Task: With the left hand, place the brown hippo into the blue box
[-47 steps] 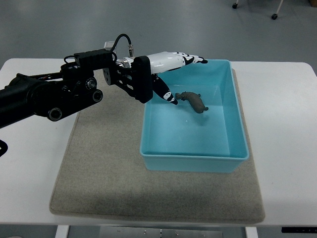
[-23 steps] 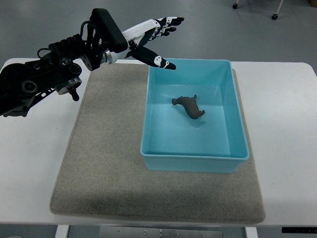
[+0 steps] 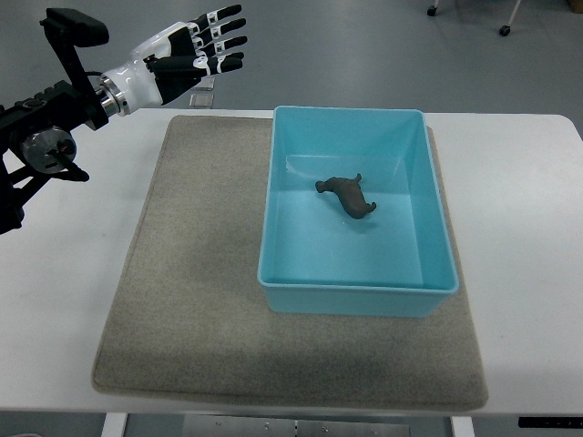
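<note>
Currently I read the following from the top view. Left hand (image 3: pixel 187 53): positioned at the upper left, above the far left corner of the grey mat (image 3: pixel 191 300) and partly beyond the far edge of the white table (image 3: pixel 519 228). Its fingers (image 3: pixel 223 41) are extended and spread, pointing toward the right of the frame, and they hold nothing. The black forearm enters from the left edge of the picture. The hand is well apart from the blue box (image 3: pixel 355 291) and does not overlap it.

Brown hippo (image 3: pixel 348 194): located inside the blue box, on the box floor, slightly toward the far half and close to the centre line. It lies diagonally, with one end toward the left wall and the other toward the near right. I cannot tell from this angle whether it stands on its legs or lies on its side. It touches none of the box walls.

Blue box: seated on the right portion of the grey mat, upright, open side up. The mat lies flat on the table.
</note>
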### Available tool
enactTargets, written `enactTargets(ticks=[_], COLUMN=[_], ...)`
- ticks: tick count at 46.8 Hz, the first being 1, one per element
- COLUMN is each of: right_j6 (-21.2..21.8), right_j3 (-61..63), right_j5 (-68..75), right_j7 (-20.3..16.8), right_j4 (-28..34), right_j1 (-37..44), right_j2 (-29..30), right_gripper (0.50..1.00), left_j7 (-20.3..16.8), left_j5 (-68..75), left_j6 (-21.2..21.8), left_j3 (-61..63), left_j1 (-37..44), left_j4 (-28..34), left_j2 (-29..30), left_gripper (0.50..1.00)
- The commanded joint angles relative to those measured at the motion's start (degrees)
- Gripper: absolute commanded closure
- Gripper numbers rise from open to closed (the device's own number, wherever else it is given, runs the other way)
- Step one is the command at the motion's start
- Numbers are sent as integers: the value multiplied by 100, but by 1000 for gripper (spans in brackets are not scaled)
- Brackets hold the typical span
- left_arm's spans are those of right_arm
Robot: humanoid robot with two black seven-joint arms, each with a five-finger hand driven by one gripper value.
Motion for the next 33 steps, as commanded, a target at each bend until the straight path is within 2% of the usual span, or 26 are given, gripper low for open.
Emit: enactTargets(ticks=[1, 10, 14, 18, 26, 30, 33], right_j6=[0, 0, 0, 0, 0, 0, 0], right_j3=[0, 0, 0, 0, 0, 0, 0], right_j5=[2, 2, 2, 2, -7, -7, 2], right_j7=[0, 0, 0, 0, 0, 0, 9], right_j4=[0, 0, 0, 0, 0, 0, 0], right_j1=[0, 0, 0, 0, 0, 0, 0], right_j2=[0, 0, 0, 0, 0, 0, 0], right_gripper=[564, 564, 564, 564, 564, 564, 564], left_j7=[308, 703, 1221, 1555, 1942, 2171, 2198], left_j5=[-94, -436, -595, -595, -516, -516, -525], left_j6=[-96, -614, -617, -617, -617, -617, -617], left_j3=[-281, -808, -1300, -1924, -2821, -3076, -3103], left_j1=[170, 381, 574, 794, 1058, 1216, 1243], left_j4=[137, 383, 506, 603, 1130, 1175, 1183], left_j2=[-9, -17, -70, -228, -711, -808, -800], left_gripper=[504, 504, 504, 504, 504, 504, 504])
